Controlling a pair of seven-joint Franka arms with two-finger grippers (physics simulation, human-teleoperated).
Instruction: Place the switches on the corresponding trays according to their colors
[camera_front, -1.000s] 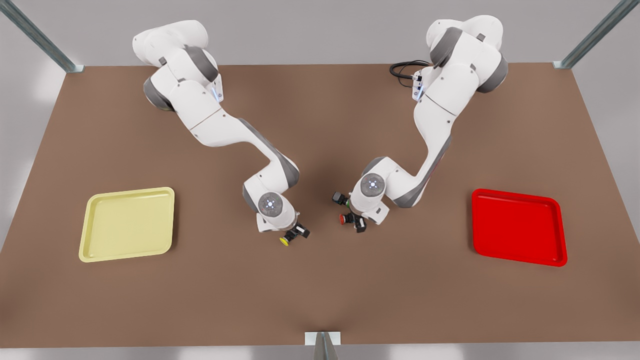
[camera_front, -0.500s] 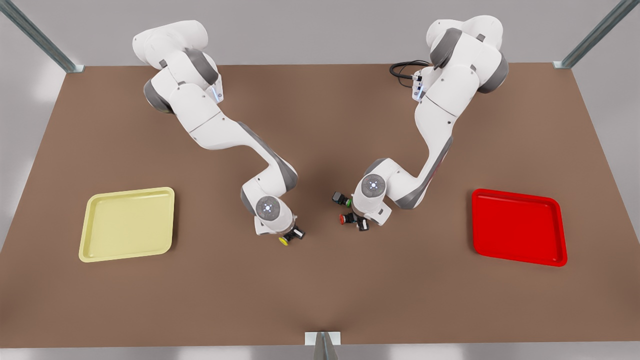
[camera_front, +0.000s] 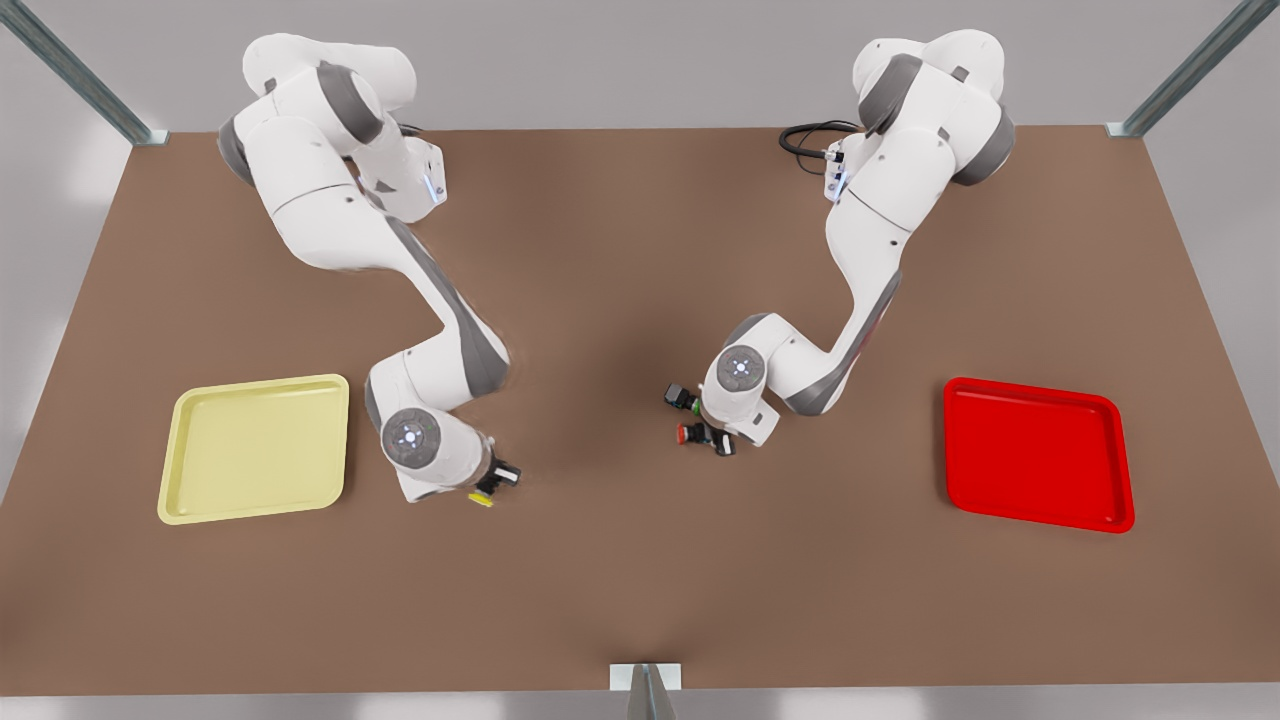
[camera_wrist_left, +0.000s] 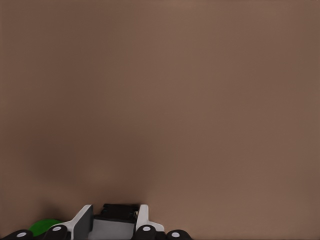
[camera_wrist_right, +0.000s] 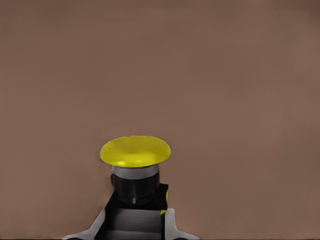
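**Bench inventory: switches, trays, hands**

- Yellow switch (camera_wrist_right: 135, 167): clamped in the right hand (camera_front: 487, 487), left of centre in the front view, beside the pale yellow tray (camera_front: 255, 448), not over it.
- Red switch (camera_front: 689, 435): gripped by the left hand (camera_front: 712, 440) at frame centre.
- Green switch (camera_front: 683, 399): on the bench (camera_front: 640, 600), just above the red one.
- Red tray (camera_front: 1038, 454): right side, well apart.

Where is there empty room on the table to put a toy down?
The yellow tray and red tray are both bare inside. The table is free along its near edge and between the two arms. It is crowded by the left pincer, where the red switch and green switch sit.
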